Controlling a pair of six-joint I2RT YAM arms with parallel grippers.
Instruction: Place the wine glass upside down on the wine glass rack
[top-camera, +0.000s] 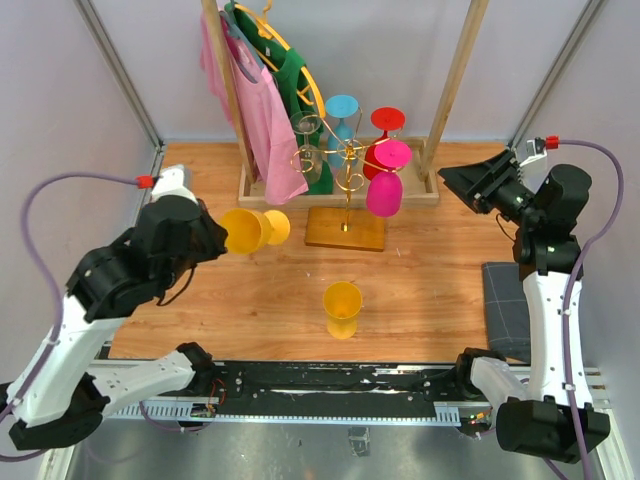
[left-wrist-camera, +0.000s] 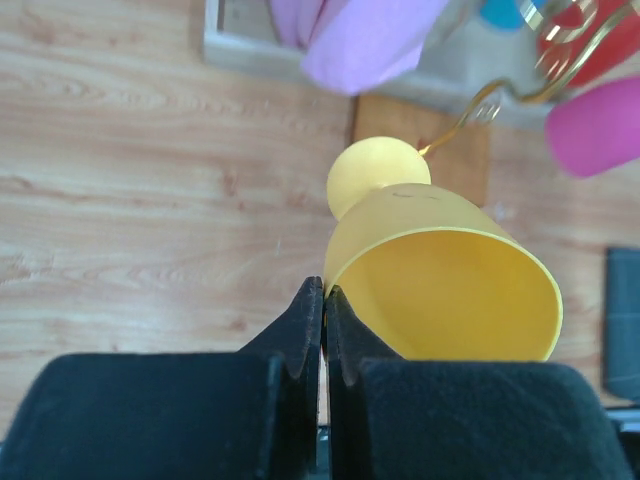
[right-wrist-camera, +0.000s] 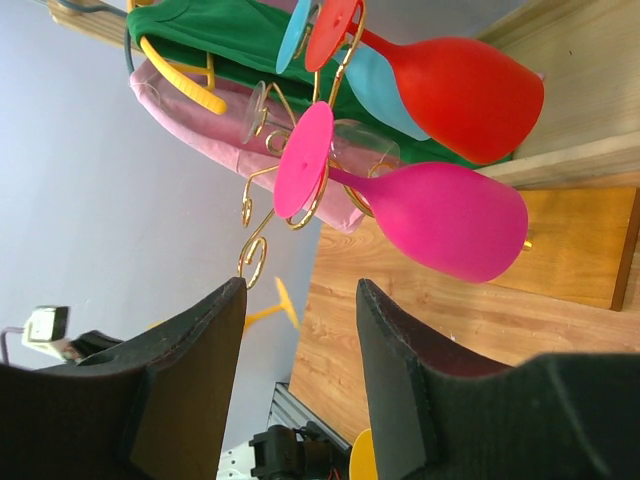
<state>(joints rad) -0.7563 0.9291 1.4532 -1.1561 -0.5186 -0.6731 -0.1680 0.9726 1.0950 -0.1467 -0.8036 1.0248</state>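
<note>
My left gripper (top-camera: 222, 238) is shut on the rim of a yellow wine glass (top-camera: 247, 229) and holds it on its side above the table, foot toward the rack. In the left wrist view the fingers (left-wrist-camera: 308, 310) pinch the bowl's rim (left-wrist-camera: 450, 290). The gold wine glass rack (top-camera: 346, 165) stands on a small wooden base (top-camera: 345, 228); pink (top-camera: 386, 180), red (top-camera: 385, 125), blue (top-camera: 341, 110) and clear glasses hang on it. A second yellow glass (top-camera: 342, 308) stands upright on the table. My right gripper (top-camera: 468, 182) is open and empty, right of the rack; it faces the pink glass (right-wrist-camera: 440, 220).
A wooden clothes rail (top-camera: 455, 80) with pink (top-camera: 262, 110) and green (top-camera: 295, 70) shirts stands behind the rack on a tray base (top-camera: 420, 190). A grey pad (top-camera: 505, 300) lies at the table's right edge. Walls close in the left, back and right.
</note>
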